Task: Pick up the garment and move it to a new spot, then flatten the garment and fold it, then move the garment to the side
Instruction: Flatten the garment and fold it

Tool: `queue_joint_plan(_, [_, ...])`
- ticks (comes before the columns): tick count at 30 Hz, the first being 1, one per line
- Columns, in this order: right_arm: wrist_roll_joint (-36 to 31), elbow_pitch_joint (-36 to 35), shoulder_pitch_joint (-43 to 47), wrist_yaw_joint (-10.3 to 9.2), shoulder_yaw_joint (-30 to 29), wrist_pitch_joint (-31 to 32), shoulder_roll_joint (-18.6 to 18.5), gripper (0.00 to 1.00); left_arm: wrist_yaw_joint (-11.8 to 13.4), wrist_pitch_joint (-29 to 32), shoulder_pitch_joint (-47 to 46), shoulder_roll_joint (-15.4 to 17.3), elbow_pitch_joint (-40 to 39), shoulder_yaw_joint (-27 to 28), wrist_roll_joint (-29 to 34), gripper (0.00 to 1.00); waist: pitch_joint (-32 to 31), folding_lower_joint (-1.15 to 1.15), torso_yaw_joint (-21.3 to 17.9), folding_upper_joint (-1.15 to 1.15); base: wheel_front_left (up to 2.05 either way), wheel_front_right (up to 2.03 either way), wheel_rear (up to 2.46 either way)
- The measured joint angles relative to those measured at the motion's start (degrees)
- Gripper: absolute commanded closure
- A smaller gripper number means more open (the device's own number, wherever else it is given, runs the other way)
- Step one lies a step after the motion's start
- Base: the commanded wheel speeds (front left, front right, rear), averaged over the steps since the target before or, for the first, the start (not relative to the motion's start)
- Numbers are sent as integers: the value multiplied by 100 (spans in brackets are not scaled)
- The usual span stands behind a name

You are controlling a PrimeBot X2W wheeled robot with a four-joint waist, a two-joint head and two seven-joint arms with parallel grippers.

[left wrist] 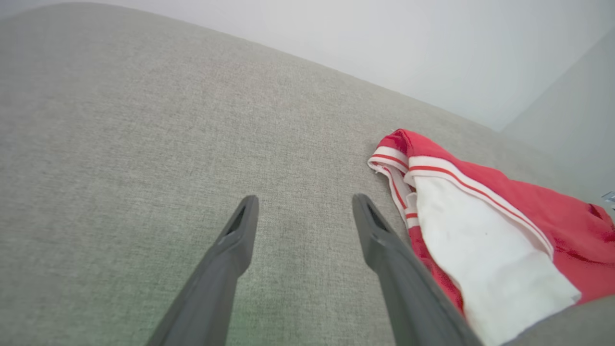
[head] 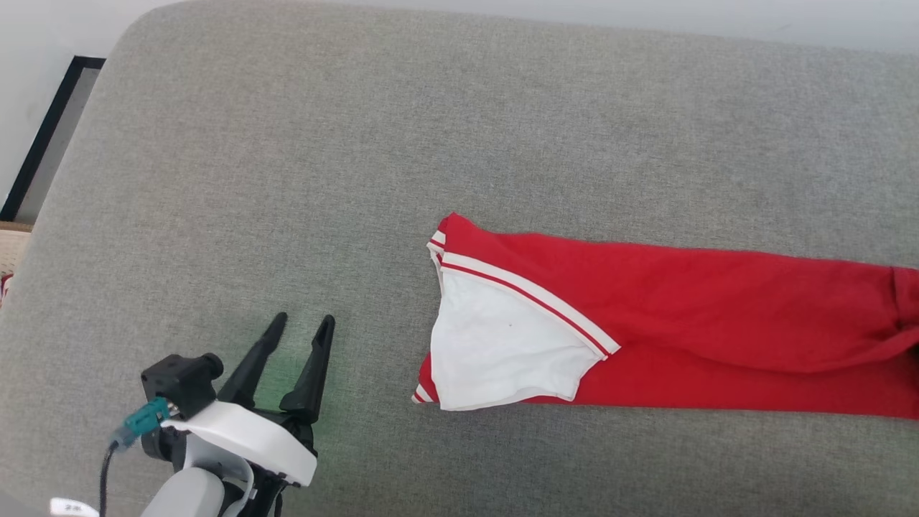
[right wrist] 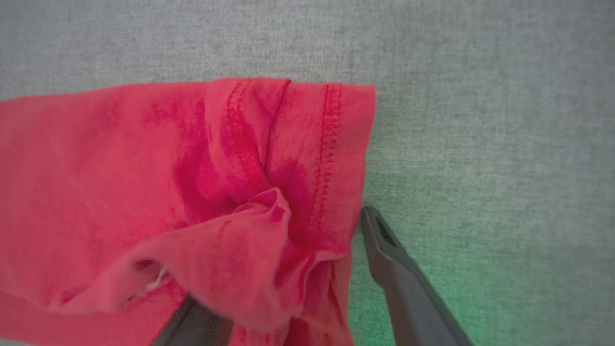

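I see the red shirt (head: 682, 301) stretched left to right, left end effector (head: 304, 319) gaping near its sleeve end, right end effector (right wrist: 307, 214) gaping at its hem.

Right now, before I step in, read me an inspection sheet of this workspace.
Surface: grey fabric surface, flat.
Job's things: garment lying as a long strip, white sleeve at its left end.
Clutter: nothing seen.
Claws: left claw open, apart from the garment; right claw open at the hem, cloth over one finger.
Cables: black cable with teal plug at left wrist.
Surroundings: pale wall; dark frame at left.
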Motion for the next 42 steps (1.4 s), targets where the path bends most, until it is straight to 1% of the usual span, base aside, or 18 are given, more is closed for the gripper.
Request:
queue_joint_plan(5, [-19, 82, -54, -5, 45, 77, 43, 0, 1, 0, 257, -461, -113, 832, 1443, 0, -28, 0, -1, 0, 0, 0, 0])
queue_joint_plan(9, [-57, 122, -121, -18, 82, 152, 91, 0, -1, 0, 467, -781, -399, 1412, 2336, 0, -39, 0, -21, 0, 0, 0, 0])
queue_joint_plan(10, [-68, 137, -134, -18, 89, 169, 105, 0, -2, 0, 513, -844, -467, 1521, 2542, 0, -40, 0, -27, 0, 0, 0, 0])
queue_joint_plan(14, [-122, 261, -255, -18, 135, 341, 165, 0, -19, 0, 663, -1111, -632, 1797, 3004, 0, -33, 0, -41, 0, 0, 0, 0])
queue_joint_plan(15, [-127, 296, -291, -18, 140, 391, 181, 28, -19, 0, 675, -1159, -669, 1848, 3060, 0, -32, 0, -42, 0, 0, 0, 0])
queue_joint_plan(16, [-132, 338, -335, -18, 141, 449, 203, 59, -19, 0, 686, -1191, -744, 1897, 3178, 0, -29, 0, -42, 0, 0, 0, 0])
queue_joint_plan(18, [-171, 376, -391, -18, 169, 544, 224, 100, -20, 0, 710, -1285, -866, 2000, 3217, 0, -18, 0, -36, 0, 0, 0, 0])
queue_joint_plan(22, [-170, 406, -470, -14, 209, 646, 336, 100, -26, 0, 762, -1305, -964, 2082, 3321, 0, -13, 0, -29, 0, 0, 0, 0])
queue_joint_plan(25, [-174, 427, -492, 1, 183, 628, 352, 100, -26, 0, 795, -1294, -965, 2094, 3349, 0, -23, 0, -56, 0, 0, 0, 0])
queue_joint_plan(34, [-111, 414, -461, 22, -66, 343, 389, 100, -27, 0, 861, -1217, -1013, 1874, 3312, 0, -67, 0, -264, 0, 0, 0, 0])
queue_joint_plan(42, [55, 535, -347, 19, -576, 178, 136, 100, -37, 0, 816, -1079, -1042, 1767, 3117, 0, -74, 0, -601, 0, 0, 0, 0])
